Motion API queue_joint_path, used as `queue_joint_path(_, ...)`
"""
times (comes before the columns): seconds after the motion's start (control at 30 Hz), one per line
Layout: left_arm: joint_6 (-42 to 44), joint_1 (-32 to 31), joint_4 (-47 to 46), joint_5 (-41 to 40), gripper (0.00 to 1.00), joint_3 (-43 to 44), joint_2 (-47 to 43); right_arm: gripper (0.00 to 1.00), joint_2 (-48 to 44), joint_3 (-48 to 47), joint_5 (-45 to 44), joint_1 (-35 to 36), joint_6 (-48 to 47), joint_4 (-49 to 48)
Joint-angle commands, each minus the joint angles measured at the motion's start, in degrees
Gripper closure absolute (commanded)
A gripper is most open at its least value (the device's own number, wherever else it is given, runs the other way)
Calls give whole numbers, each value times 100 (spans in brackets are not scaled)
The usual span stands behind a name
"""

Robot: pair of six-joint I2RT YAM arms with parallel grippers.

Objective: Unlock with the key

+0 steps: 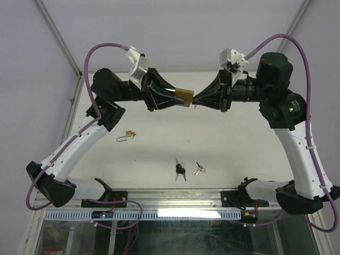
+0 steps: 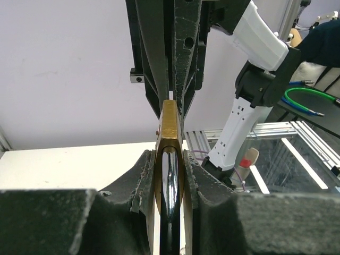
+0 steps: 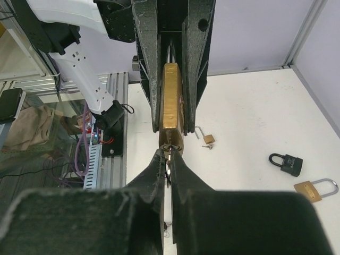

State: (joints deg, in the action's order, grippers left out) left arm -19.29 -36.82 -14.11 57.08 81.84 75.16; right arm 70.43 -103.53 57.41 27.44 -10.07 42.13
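Two arms are meeting in the air above the desk (image 1: 239, 154), bringing a brass padlock (image 1: 185, 96) and a key (image 3: 168, 157) end to end.

The left jaws are clamping the brass padlock by its flat sides and holding it well above the desk. Its shackle is pointing back between them and its keyhole end is facing right. The right jaws are pressing together on the key, and its tip is sitting at the keyhole; how deep it is reaching cannot be told. On the desk below, a small brass padlock (image 1: 126, 136) is lying at the left. A bunch of black-headed keys (image 1: 179, 170) is lying near the middle, with silver keys (image 1: 198, 169) just beside it. The right wrist view is also showing a black padlock (image 3: 287, 163) and a second brass padlock (image 3: 313, 187) lying near each other on the desk.
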Motion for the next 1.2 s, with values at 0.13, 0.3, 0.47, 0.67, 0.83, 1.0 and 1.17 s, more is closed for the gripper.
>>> queue_joint_path(0.13,-652,-232,-1023,-283,100,-367,-20,67,-83,175,344,94,-210,-1139)
queue_joint_path(0.3,-892,252,-1173,-530,100,-564,-202,25,-702,1016,-47,-256,-245,-1254)
queue_joint_path(0.47,-848,373,-1242,-358,100,-657,-371,0,-954,1662,443,-791,373,-1360)
queue_joint_path(0.67,-833,371,-1324,-286,100,-843,-490,22,-1045,2118,422,-975,1638,-2752)
queue_joint_path(0.83,-831,368,-1324,-286,100,-854,-517,59,-820,2131,981,-969,2598,-3708)
queue_joint_path(1.0,-837,373,-1338,-294,100,-863,-507,56,-834,2274,1122,-968,2622,-3647)
queue_joint_path(1.17,-875,369,-1392,-294,100,-846,-478,60,-797,2449,863,-963,2610,-3535)
